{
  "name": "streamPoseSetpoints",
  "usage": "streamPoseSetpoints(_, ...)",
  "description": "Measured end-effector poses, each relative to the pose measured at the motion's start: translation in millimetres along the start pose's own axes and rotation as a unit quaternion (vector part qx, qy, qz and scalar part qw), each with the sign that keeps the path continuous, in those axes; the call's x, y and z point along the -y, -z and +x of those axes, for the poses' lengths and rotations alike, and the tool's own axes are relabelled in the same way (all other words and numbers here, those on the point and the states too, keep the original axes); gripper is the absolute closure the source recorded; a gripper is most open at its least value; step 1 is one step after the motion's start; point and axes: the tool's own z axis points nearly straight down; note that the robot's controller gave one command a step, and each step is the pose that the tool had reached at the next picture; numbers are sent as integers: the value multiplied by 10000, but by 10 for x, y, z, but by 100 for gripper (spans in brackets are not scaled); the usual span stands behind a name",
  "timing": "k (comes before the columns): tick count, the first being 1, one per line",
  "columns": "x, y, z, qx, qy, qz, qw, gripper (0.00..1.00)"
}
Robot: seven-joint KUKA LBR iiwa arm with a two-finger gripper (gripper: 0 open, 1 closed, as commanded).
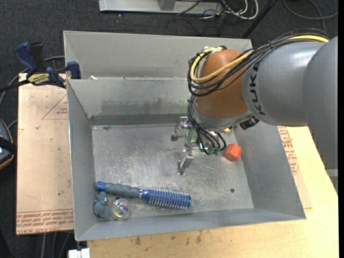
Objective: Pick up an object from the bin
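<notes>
My gripper [181,150] hangs over the bare middle of the bin floor, its two metal fingers apart and nothing between them. A small orange block [232,152] lies just to its right, close to the bin's right wall. A blue hairbrush [146,195] lies flat along the front of the bin, below and left of the gripper, bristle head pointing right.
At the front left corner, next to the brush handle, sit a grey-blue lump [100,206] and a clear shiny ball [121,209]. The arm, with its orange cover and cables, comes in over the bin's back right.
</notes>
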Motion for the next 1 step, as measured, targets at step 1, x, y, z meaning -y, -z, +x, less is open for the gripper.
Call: streamPoseSetpoints(1, -327, 287, 652, 22, 186, -7, 9998, 0)
